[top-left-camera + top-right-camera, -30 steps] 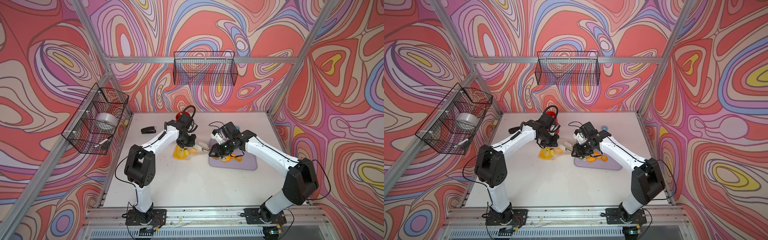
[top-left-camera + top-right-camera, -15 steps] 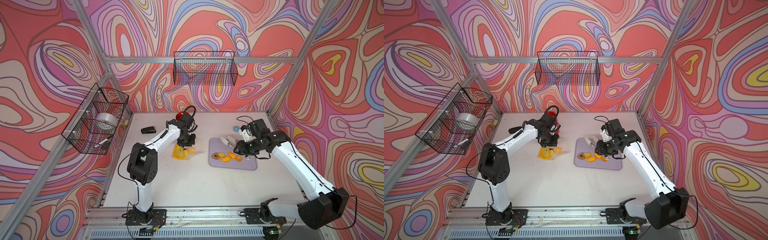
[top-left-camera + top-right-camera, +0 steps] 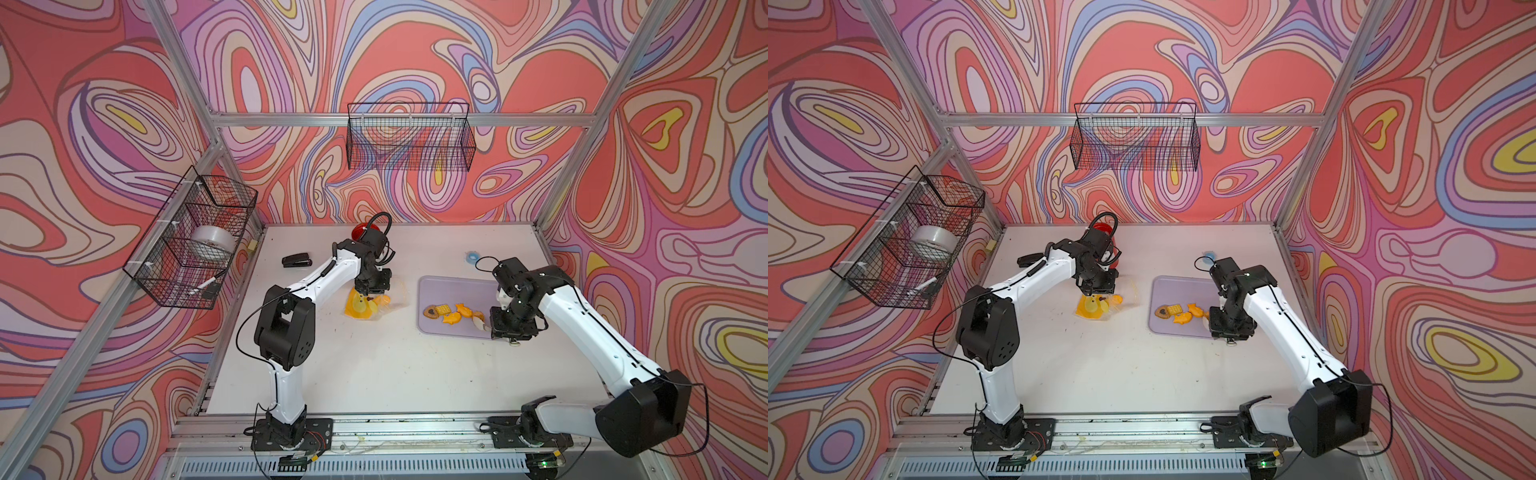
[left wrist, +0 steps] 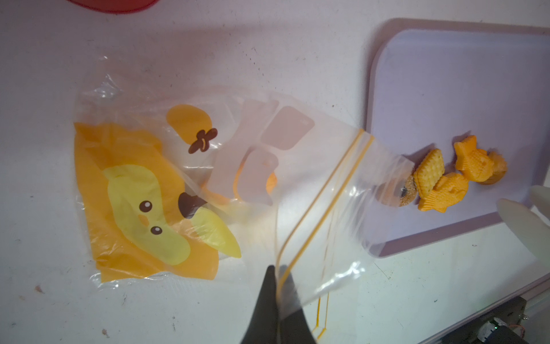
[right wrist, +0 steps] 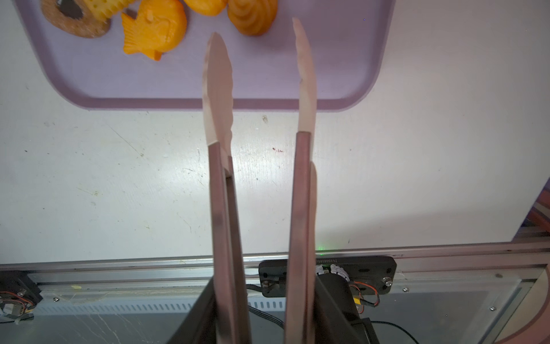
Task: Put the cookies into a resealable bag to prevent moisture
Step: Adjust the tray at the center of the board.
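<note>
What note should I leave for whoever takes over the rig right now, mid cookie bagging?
The left gripper is shut on the resealable bag, pinching its rim by the zip, with the mouth raised toward the lilac tray.
The right gripper is shut on the tongs. Their tips are apart and empty over the tray, next to the swirl cookie.
Done: at least one orange cookie is in the bag; the print hides any others.
Left: five cookies on the tray (heart round, square cracker, two fish, the swirl), then seal the zip.

Cookies (image 3: 453,318) on tray (image 3: 455,289), bag (image 3: 360,308) left of it
</note>
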Tool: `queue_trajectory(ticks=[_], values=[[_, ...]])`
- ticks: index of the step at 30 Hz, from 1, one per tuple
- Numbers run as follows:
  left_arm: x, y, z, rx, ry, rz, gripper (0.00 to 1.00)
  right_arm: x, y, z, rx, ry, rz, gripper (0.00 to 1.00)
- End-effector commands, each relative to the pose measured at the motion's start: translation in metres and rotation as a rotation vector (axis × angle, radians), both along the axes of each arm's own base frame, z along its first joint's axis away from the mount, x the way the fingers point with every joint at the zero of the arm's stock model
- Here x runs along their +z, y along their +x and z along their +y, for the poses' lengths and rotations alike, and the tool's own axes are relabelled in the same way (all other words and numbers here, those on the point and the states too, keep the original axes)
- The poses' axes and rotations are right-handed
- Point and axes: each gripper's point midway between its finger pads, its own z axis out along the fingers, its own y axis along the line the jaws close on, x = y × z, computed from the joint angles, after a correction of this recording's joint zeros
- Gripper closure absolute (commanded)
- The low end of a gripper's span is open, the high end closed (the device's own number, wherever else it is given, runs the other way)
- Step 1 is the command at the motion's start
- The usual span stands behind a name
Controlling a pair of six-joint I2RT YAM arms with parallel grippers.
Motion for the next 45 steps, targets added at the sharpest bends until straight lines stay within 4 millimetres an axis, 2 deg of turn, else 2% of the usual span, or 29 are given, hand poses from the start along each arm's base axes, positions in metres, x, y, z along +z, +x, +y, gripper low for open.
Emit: queue_trajectory(ticks=[1, 10, 14, 17, 25, 34, 45], values=[[-0.004, -0.002, 0.003, 0.010, 0.003, 0.015, 1.00, -0.013, 0.006, 0.005, -0.001, 0.020, 0.016, 0.57], [-0.006, -0.002, 0.006, 0.011, 0.016, 0.020, 1.00, -0.030, 0.031, 0.007, 0.030, -0.004, -0.005, 0.59], [-0.005, -0.002, 0.005, 0.009, 0.016, 0.017, 1.00, -0.032, 0.037, 0.002, 0.050, -0.038, -0.027, 0.59], [-0.005, 0.000, 0.004, 0.009, 0.012, 0.019, 1.00, -0.031, 0.047, 0.001, 0.061, -0.055, -0.055, 0.56], [0.000, -0.001, 0.006, 0.006, 0.022, 0.010, 1.00, -0.026, 0.073, -0.003, 0.058, -0.088, -0.137, 0.56], [0.001, -0.001, 0.006, 0.006, 0.022, 0.012, 1.00, -0.042, 0.088, 0.000, 0.049, -0.054, -0.153, 0.56], [-0.001, 0.000, 0.005, 0.008, 0.023, 0.019, 1.00, -0.025, 0.114, -0.001, 0.003, 0.006, -0.285, 0.57]])
